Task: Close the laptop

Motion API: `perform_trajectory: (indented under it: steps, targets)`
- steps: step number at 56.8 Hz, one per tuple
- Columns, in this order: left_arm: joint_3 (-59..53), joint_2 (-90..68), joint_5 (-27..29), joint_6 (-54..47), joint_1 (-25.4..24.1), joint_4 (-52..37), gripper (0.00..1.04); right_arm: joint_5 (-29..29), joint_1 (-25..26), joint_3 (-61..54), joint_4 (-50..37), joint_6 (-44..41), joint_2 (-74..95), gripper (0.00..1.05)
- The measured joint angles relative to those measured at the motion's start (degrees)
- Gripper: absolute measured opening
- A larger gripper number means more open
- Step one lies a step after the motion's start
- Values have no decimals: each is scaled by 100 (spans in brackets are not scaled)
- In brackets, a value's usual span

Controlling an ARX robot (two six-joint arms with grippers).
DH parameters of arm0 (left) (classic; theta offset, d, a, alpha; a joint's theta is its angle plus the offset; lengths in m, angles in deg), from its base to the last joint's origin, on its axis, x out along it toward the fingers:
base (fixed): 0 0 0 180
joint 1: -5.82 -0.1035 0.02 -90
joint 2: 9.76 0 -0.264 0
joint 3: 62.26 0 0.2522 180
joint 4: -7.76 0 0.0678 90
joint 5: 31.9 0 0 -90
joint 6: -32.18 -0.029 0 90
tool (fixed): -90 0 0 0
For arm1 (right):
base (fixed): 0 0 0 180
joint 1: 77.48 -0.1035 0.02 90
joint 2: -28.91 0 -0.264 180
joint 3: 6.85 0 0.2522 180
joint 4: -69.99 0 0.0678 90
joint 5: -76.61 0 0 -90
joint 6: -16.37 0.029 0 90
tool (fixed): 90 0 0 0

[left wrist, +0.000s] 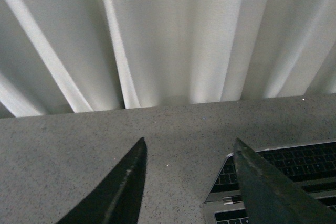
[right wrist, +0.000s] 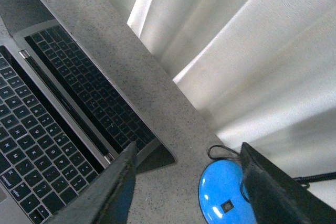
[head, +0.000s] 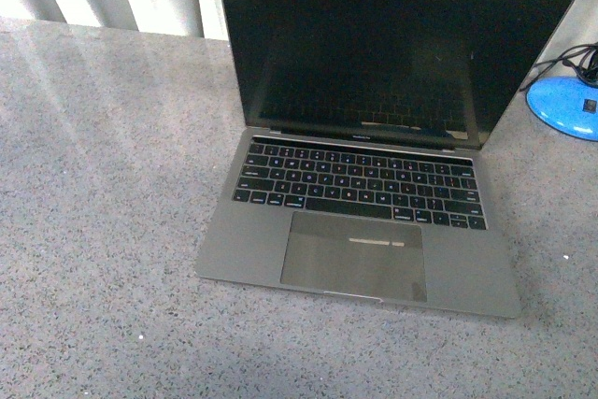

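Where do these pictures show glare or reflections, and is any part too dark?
Front view: the black screen is plain dark, and a bright streak lies on the trackpad. Right wrist view: the screen mirrors the keyboard sharply. Left wrist view: the curtain is bright, the near fingers dark.

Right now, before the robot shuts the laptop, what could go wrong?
1. The laptop lid stands wide open; a hard push might slam it or slide the laptop across the smooth table.
2. The blue base with its cable sits close beside the screen's right edge, near the open right gripper, which could bump or snag it.
3. A finger of the open left gripper could get pinched under the lid.
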Motion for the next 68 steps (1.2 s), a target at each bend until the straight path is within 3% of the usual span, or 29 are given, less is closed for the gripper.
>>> perform_trajectory:
  steps: [14, 19, 47, 68]
  targets:
    - [793, -592, -527, -688, 221, 400, 6, 87, -118, 485, 168, -236, 420, 13]
    - [1012, -745, -697, -903, 299, 511, 4, 160, -133, 706, 256, -310, 535, 0]
    - [1884, -1617, -1335, -1729, 713, 1082, 4, 321, -129, 1381, 632, -334, 1147, 1]
    - [2562, -2085, -1611, -2070, 651, 1462, 4, 439, -170, 1528, 640, -424, 1488, 1]
